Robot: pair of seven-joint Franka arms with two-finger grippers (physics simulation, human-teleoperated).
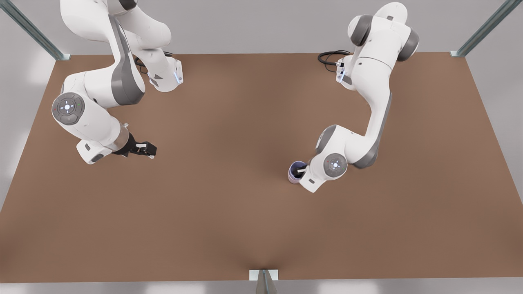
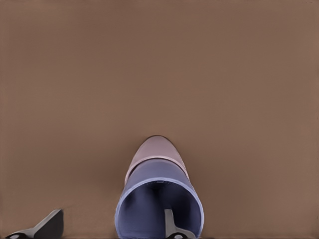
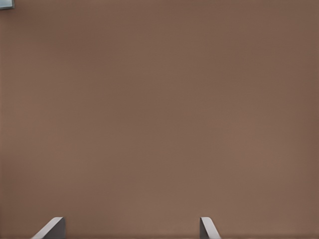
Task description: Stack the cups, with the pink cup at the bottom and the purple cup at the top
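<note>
while the bluish-lavender tapered purple cup (image 2: pixel 159 199) sits nested inside the pale mauve-pink tapered pink cup (image 2: pixel 157 148) on the brown table (image 1: pixel 229 196), item: left gripper (image 1: pixel 301 168), on the front view's right, fingers spread, one finger (image 2: pixel 172 226) inside the purple rim, one outside. stack axis upright, directly under this gripper. item: right gripper (image 1: pixel 145 150), on the front view's left, fingers apart, empty, waiting well apart. judgement: release and straight lift remain.

You had the small tapered purple cup (image 2: pixel 158 199) nested in the tapered pink cup (image 2: pixel 156 148), upright on the flat table (image 1: pixel 229 196) toward the front view's right, well apart from the right gripper (image 1: pixel 144 150)
</note>
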